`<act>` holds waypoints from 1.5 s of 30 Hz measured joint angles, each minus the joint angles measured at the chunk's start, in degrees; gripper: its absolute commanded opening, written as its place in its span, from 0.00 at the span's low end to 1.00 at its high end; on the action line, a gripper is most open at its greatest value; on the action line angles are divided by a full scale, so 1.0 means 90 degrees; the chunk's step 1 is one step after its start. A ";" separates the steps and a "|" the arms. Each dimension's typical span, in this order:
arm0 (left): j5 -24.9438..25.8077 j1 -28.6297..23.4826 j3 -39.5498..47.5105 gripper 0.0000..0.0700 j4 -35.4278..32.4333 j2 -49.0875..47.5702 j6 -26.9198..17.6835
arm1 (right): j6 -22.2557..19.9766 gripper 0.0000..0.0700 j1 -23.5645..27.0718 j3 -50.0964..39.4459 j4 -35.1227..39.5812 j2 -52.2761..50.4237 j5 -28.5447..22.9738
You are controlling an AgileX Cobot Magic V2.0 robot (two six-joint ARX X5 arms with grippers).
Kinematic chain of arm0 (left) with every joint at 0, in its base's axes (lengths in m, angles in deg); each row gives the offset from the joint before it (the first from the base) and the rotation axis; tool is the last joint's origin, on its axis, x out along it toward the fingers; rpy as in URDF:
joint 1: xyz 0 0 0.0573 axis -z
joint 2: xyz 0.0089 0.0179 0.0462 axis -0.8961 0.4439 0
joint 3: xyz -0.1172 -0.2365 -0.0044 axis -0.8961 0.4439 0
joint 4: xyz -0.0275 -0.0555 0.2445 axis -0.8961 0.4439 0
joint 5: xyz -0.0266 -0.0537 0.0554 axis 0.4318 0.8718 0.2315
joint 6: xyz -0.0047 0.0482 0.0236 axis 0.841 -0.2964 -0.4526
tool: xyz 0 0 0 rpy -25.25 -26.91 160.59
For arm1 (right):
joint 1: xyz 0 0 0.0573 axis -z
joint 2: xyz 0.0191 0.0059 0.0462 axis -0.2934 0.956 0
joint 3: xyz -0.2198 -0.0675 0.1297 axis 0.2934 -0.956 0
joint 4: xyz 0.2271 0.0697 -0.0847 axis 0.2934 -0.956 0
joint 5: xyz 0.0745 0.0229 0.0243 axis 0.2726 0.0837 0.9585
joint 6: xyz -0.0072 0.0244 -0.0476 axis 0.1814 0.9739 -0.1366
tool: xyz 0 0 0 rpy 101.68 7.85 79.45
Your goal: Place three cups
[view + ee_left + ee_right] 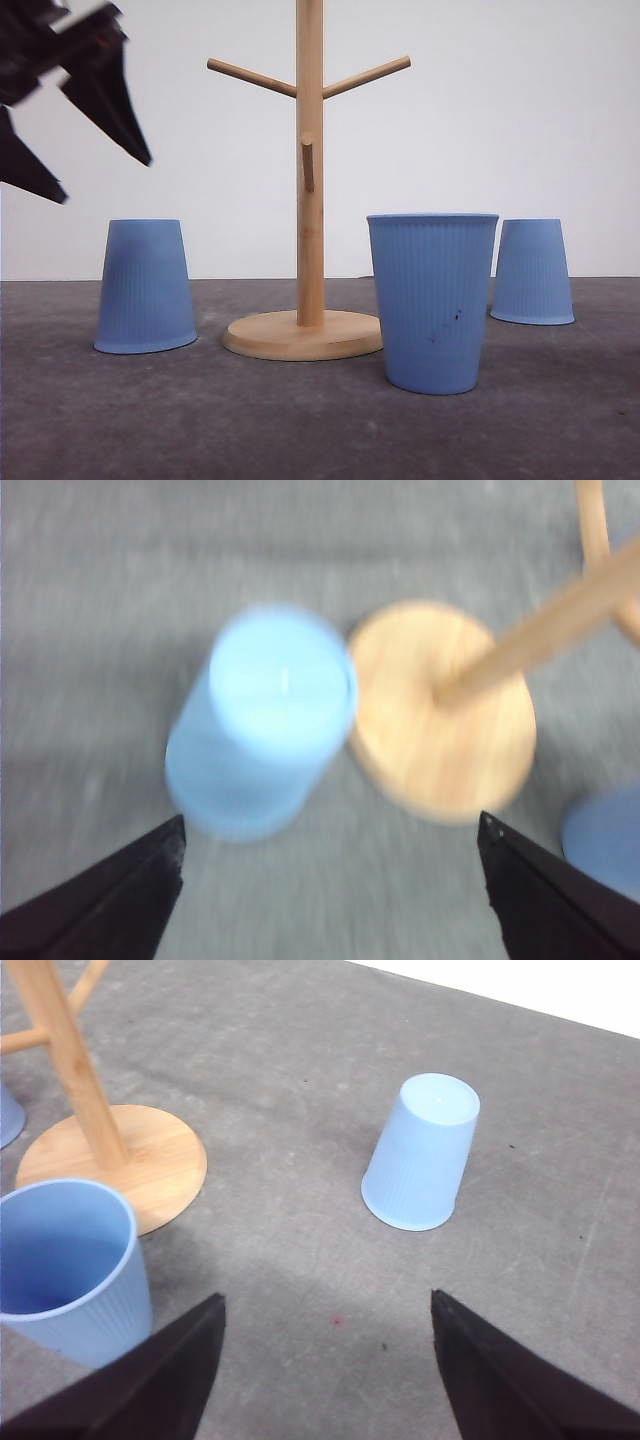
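Cups, 3 in number, stand on the grey tabletop (320, 430) around a wooden cup tree (309, 180). In the front view, the left cup (146, 286) sits inverted at lower left of the frame, the speckled cup (432, 300) stands upright, mouth up, at lower centre-right, and the far cup (532, 271) sits inverted at right, partly behind the speckled one.

The left gripper (95, 160) hangs in the upper left of the front view, above the left cup. Its fingers are spread wide and hold nothing. The left wrist view is motion-blurred; the inverted cup there lies between the fingertips' lines, just beside the tree base or touching it.

The right gripper (328, 1305) also has its fingers wide apart and empty, with the far cup ahead of it.

Probable faults from this state:
1. The left cup sits very close to the tree base. A finger descending on that side could strike the base and shift the tree.
2. These cups taper, so a grip on the wall of an inverted cup could slip upward.
3. The tree's pegs project outward; a lifted cup could clip 1 of them.
4. A moving camera suggests a moving arm; closing off-centre could tip the cup.
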 measured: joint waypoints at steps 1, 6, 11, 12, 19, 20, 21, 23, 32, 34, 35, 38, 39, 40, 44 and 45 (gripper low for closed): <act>-0.0012 0.0000 -0.0009 0.81 -0.0165 0.0134 0.0002 | 0.0000 0.59 -0.0018 0.0000 0.0000 0.0000 0.0000; -0.0067 0.0000 -0.0034 0.83 -0.0781 0.0816 0.0002 | 0.0002 0.59 -0.0023 0.0000 0.0000 0.0000 -0.0002; -0.0200 0.0000 -0.0034 0.86 -0.1392 0.1370 -0.0001 | 0.0000 0.59 -0.0023 0.0000 0.0000 0.0000 -0.0002; -0.0208 0.0000 -0.0034 0.86 -0.1499 0.1471 -0.0005 | 0.0000 0.59 -0.0023 0.0000 0.0000 0.0000 -0.0002; -0.0225 0.0000 -0.0034 0.85 -0.1899 0.2107 -0.0020 | 0.0000 0.59 -0.0030 0.0000 0.0000 0.0000 -0.0002; -0.0226 0.0000 -0.0034 0.85 -0.1944 0.2185 -0.0034 | 0.0000 0.59 -0.0047 0.0000 0.0000 0.0000 -0.0002; -0.0228 0.0000 -0.0034 0.85 -0.1983 0.2256 -0.0049 | 0.0000 0.59 -0.0061 0.0000 0.0000 0.0000 -0.0002; -0.0232 0.0000 -0.0034 0.85 -0.2013 0.2357 -0.0075 | 0.0000 0.59 -0.0066 0.0000 0.0001 0.0000 -0.0002; -0.0323 -0.0004 -0.0110 0.60 -0.2076 0.2436 -0.0199 | 0.0000 0.59 -0.0066 0.0000 0.0005 0.0000 -0.0002; -0.0327 -0.0003 -0.0122 0.60 -0.2054 0.2434 -0.0211 | 0.0000 0.59 -0.0066 0.0000 0.0007 0.0000 -0.0002; -0.0316 -0.0001 -0.0122 0.60 -0.2029 0.2426 -0.0219 | 0.0000 0.59 -0.0066 0.0000 0.0007 0.0000 -0.0002; -0.0132 -0.0005 -0.0122 0.60 -0.1875 0.2341 -0.0213 | 0.0000 0.59 -0.0066 0.0000 0.0007 0.0000 -0.0002; -0.0024 -0.0002 -0.0121 0.60 -0.1791 0.2295 -0.0196 | 0.0000 0.59 -0.0066 0.0000 0.0007 0.0000 -0.0002; 0.0083 0.0004 -0.0120 0.60 -0.1703 0.2244 -0.0166 | 0.0000 0.59 -0.0066 0.0000 0.0007 0.0000 0.0000; 0.0265 0.0010 -0.0090 0.60 -0.1287 0.1831 0.0044 | 0.0000 0.59 -0.0066 0.0000 0.0010 0.0000 0.0000; 0.0277 -0.0006 -0.0090 0.60 -0.1188 0.1681 0.0096 | 0.0000 0.59 -0.0066 0.0000 0.0010 0.0000 -0.0001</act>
